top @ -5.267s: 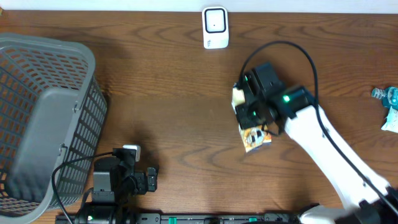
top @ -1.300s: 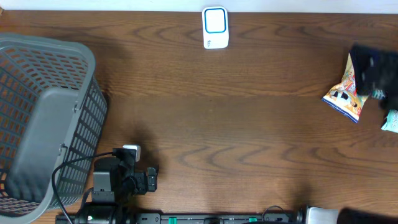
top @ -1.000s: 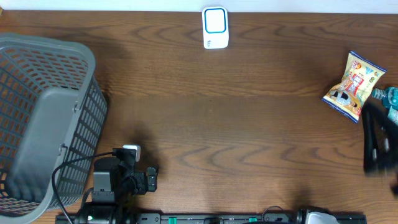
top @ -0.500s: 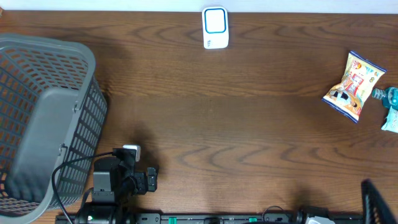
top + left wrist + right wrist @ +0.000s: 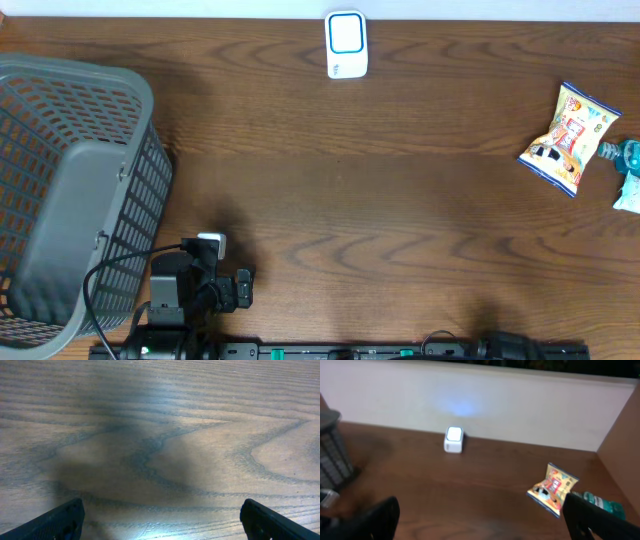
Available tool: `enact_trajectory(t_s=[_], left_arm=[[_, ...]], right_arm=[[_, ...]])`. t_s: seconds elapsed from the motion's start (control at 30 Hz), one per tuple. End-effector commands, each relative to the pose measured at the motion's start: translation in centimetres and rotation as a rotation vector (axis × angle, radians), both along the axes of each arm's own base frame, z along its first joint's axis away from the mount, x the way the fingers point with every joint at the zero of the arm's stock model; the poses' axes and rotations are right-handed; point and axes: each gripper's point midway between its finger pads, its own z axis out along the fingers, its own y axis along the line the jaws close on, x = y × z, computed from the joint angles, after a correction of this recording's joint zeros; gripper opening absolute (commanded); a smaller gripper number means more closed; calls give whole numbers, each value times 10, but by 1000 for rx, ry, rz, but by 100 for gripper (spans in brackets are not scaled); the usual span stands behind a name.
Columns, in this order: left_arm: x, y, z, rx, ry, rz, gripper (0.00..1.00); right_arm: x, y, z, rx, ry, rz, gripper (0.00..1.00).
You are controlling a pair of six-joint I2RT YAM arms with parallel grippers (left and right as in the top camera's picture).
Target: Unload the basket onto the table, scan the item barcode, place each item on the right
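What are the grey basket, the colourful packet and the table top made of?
Basket: likely moulded plastic, matt grey, given its thin lattice walls. Packet: probably printed plastic film, judging by its crinkled, puffy shape. Table top: dark wood or wood-look laminate; bold grain, a soft sheen.

Both agape and empty: left claw [image 5: 165, 521], right claw [image 5: 483, 519].

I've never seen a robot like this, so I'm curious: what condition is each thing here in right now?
Left gripper: open, empty, just above the table.
Right gripper: open, empty.
Snack bag: lying on the table, unheld.
Scanner: upright, face lit.
Basket: nothing visible inside.
Teal item: lying beside the bag, partly cut off.
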Motion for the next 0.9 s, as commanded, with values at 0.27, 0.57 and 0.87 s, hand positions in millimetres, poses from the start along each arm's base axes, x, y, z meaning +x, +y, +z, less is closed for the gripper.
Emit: enact_trajectory(t_s=[0.27, 0.57, 0.87], left_arm=[[1, -1, 3, -3, -10, -8, 99], [1, -1, 3, -3, -10, -8, 99], [1, -1, 3, -3, -10, -8, 99]], right_arm=[[118, 12, -54, -12, 47, 209, 99], [183, 30, -120, 38, 10, 402, 99], [203, 39, -152, 34, -68, 499, 99]])
